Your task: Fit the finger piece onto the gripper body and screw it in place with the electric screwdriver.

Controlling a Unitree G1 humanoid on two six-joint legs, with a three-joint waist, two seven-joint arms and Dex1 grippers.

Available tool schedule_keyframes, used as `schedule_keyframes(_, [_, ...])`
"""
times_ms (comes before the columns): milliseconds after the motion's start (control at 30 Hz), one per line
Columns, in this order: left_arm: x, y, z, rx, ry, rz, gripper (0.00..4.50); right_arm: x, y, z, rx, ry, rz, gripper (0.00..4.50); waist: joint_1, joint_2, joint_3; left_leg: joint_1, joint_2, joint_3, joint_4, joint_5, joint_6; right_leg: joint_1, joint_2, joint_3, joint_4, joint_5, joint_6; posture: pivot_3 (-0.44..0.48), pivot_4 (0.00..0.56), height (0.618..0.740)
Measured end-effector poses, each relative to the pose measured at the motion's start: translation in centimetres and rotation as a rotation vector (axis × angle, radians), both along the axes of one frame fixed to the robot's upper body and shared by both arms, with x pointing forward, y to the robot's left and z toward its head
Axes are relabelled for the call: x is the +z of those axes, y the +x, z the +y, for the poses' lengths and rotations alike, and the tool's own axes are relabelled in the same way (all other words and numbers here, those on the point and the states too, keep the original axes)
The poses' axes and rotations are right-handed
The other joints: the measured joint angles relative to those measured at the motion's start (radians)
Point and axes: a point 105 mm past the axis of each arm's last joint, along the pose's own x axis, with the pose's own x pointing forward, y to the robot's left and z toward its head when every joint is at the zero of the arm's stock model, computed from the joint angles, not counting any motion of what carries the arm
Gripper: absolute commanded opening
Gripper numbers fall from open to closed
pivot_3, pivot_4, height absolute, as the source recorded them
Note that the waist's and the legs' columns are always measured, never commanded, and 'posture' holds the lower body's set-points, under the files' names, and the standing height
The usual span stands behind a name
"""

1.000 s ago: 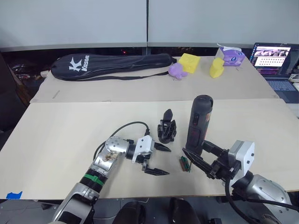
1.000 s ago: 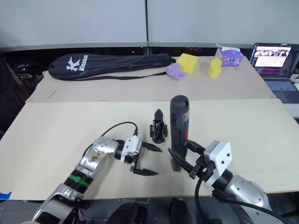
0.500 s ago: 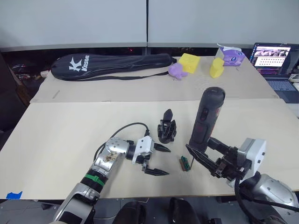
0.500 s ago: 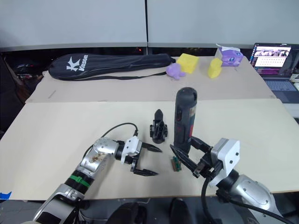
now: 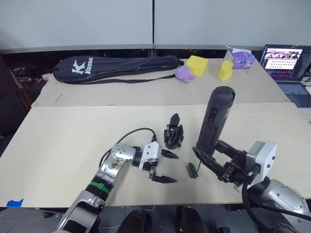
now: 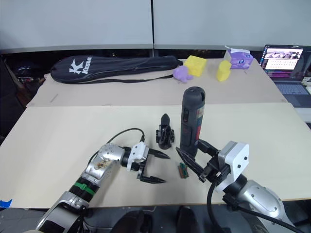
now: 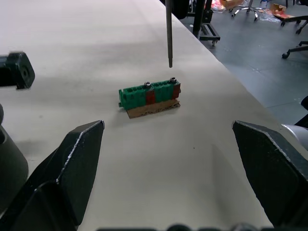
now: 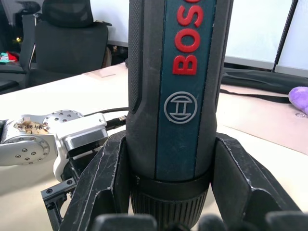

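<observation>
On the counter [image 5: 63,145], the right pincer [image 5: 210,156] clamps the electric screwdriver [image 5: 213,120] nearly upright, its bit tip hovering just above the small green-and-brown piece [image 7: 150,97], while the left pincer [image 5: 164,166] rests spread and empty near the gripper body [image 5: 173,135].

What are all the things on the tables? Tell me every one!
Electric screwdriver: one, dark grey-black with red marks, upright in the right gripper, bit pointing down.
Gripper body: one, black, front table, middle.
Small connector piece: one, green and brown, front table, under the bit.
Racket bag: one, black with white lettering, back table.
Foam toys: yellow and purple, back table.
Laptop: one, open, back right.
Left gripper: black fingers, open, empty.
Right gripper: black fingers, holding the screwdriver.
</observation>
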Motion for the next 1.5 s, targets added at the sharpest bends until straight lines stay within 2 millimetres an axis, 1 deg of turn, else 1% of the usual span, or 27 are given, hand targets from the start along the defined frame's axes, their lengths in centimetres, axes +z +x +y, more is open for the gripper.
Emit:
schedule_keyframes(200, [0.0,0.0,0.0,-0.002,-0.001,-0.011,4.5,-0.1,0.0,0.2,0.008,0.001,0.006,1.92,0.0,0.0,0.0,0.0,0.0,0.0,0.0,0.0,0.0,0.0,0.0,0.0,0.0,0.0,0.0,0.0,0.15,0.723])
schedule_keyframes(1033, [-0.3,0.0,0.0,-0.001,-0.001,-0.014,4.5,-1.1,-0.1,-0.1,0.003,-0.029,0.035,1.92,0.0,0.0,0.0,0.0,0.0,0.0,0.0,0.0,0.0,0.0,0.0,0.0,0.0,0.0,0.0,0.0,0.15,0.723])
schedule_keyframes(1500, [-0.2,0.1,-0.1,-0.003,-0.003,-0.019,4.5,-0.9,-0.1,0.1,0.015,-0.031,0.027,1.92,0.0,0.0,0.0,0.0,0.0,0.0,0.0,0.0,0.0,0.0,0.0,0.0,0.0,0.0,0.0,0.0,0.15,0.723])
